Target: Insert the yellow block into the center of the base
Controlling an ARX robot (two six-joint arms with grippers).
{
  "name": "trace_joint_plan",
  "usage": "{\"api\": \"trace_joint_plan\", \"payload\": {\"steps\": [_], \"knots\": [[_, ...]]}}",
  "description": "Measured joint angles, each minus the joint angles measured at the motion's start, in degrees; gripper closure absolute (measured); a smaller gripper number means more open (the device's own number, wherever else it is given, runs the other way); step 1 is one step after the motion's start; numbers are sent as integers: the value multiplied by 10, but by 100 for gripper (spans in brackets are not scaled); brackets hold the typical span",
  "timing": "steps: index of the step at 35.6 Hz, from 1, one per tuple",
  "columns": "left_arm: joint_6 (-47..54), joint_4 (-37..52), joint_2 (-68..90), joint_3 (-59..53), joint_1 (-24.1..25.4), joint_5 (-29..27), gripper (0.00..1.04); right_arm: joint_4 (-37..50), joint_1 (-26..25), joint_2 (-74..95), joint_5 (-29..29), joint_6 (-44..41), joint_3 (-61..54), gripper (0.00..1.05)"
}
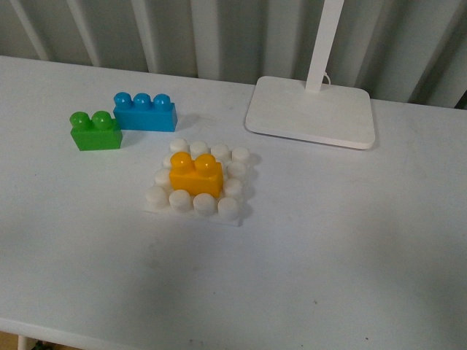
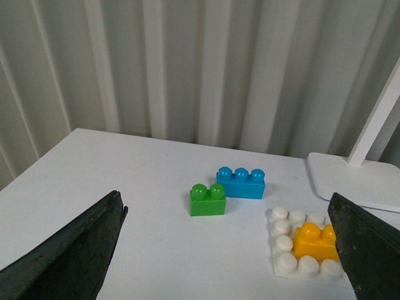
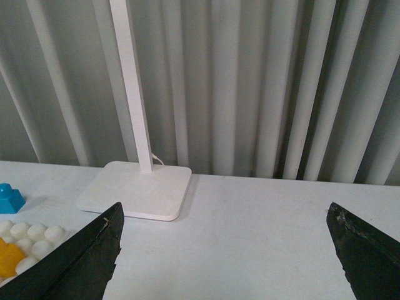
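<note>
On table: one base bearing one yellow block; one green and one blue brick at 10 o'clock; both grippers released, empty.

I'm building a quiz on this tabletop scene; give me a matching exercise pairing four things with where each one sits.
Things:
1. yellow block
2. green block
3. blue block
4. lamp foot

Places:
A. far right of the table, with a pole rising from it
B. farthest left, touching the blue one
C. on the middle of the studded base
D. between the green one and the lamp foot, behind the base

Pairs: 1-C, 2-B, 3-D, 4-A
</note>
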Motion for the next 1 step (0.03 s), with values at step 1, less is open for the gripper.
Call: {"api": "trace_joint_plan", "payload": {"steps": [1], "knots": [[0,0,0,0,0,0,6,0,0,0,0,0,0,9]]}}
